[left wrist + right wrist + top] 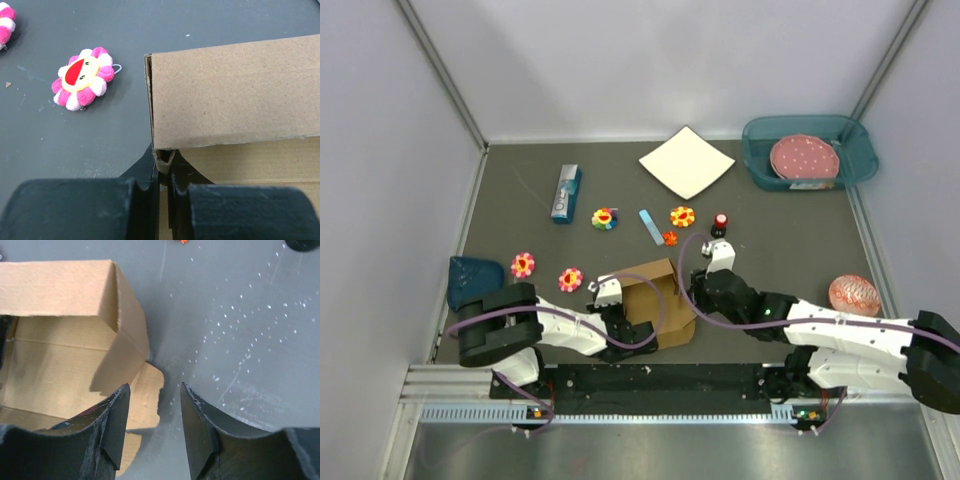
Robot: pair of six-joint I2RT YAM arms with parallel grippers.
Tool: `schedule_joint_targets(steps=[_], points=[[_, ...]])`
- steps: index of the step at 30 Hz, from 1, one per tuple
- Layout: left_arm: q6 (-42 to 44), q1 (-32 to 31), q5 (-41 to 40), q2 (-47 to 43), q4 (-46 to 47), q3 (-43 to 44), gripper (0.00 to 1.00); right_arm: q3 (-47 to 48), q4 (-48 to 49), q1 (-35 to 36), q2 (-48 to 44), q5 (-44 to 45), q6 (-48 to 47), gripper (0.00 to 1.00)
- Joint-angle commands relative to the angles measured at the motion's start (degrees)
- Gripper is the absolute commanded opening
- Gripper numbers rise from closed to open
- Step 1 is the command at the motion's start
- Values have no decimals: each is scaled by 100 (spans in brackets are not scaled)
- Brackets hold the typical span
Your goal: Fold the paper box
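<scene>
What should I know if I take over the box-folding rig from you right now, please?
Left gripper: shut, pinching a wall edge of the paper box at its left side.
Right gripper: open, holding nothing, poised over a small flap lying flat at the box's right side.
Box: at the near table edge, between the two arms.
Done: several walls stand upright; the top is open.
Left: the flat flap likely needs tucking, and the box is not yet closed.
</scene>
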Motion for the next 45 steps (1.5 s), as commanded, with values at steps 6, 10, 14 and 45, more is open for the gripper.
schedule_joint_targets(steps=[6,10,14,45], points=[[1,-100,172,-350,-520,134,0,174,1529,-68,642,-222,-601,50],[176,-100,190,-544,-520,90,0,148,1802,-77,906,-328,-636,50],[361,-100,207,-693,-529,81,0,78,2048,-77,1012,-372,-645,50],[2470,-100,1138,-922,-274,863,0,279,2279,-51,2225,902,-786,8]])
